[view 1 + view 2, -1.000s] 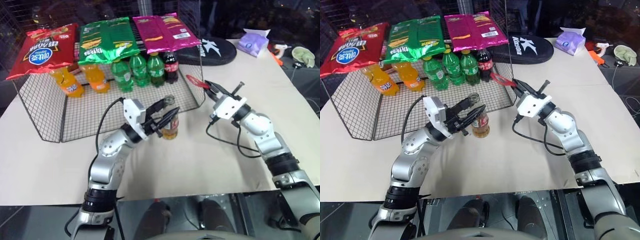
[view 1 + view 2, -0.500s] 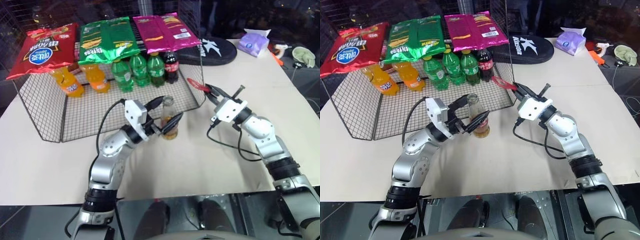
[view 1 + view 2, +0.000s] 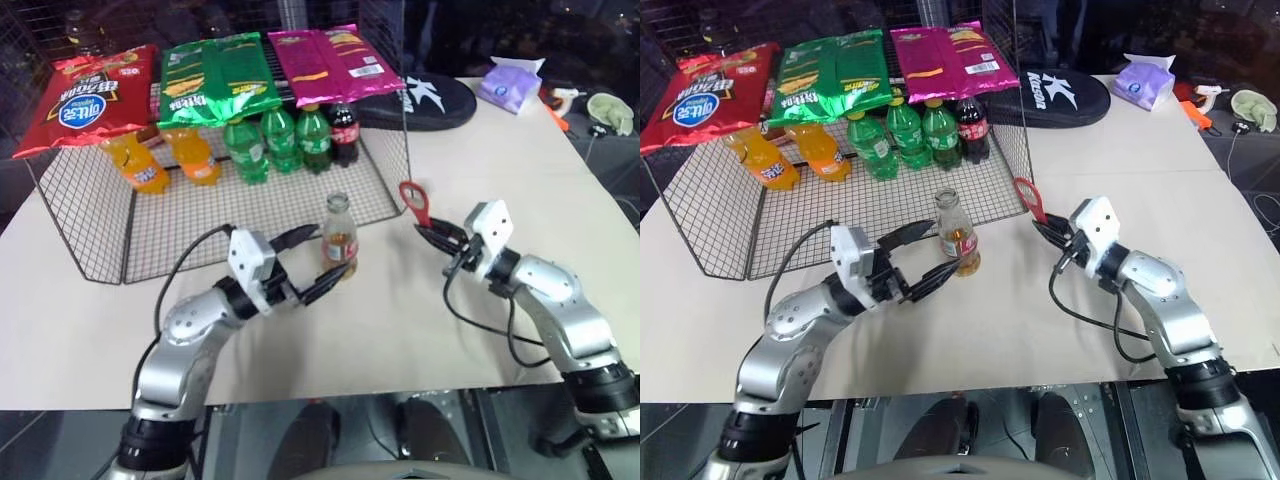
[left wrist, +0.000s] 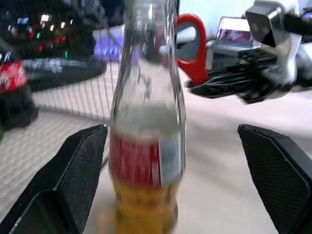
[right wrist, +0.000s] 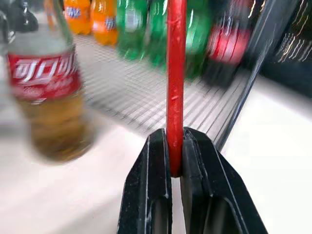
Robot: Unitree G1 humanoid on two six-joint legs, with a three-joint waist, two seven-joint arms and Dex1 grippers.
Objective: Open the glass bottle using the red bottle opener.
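Observation:
The glass bottle, clear with amber liquid and a red-and-white label, stands upright on the table in front of the wire basket. My left gripper is open, one finger on each side of the bottle, with a gap at both fingers. To the bottle's right, my right gripper is shut on the handle of the red bottle opener. The opener stands upright with its ring head on top, apart from the bottle. The right wrist view has the opener clamped between the fingers, the bottle beside it.
A wire basket behind the bottle holds orange drink bottles, green soda bottles and a cola bottle, with chip bags on top. A black bag and a purple pack lie far right.
My left gripper has opened off the bottle and drawn back towards me. The right gripper has rolled and come down and back, so the opener now stands upright.

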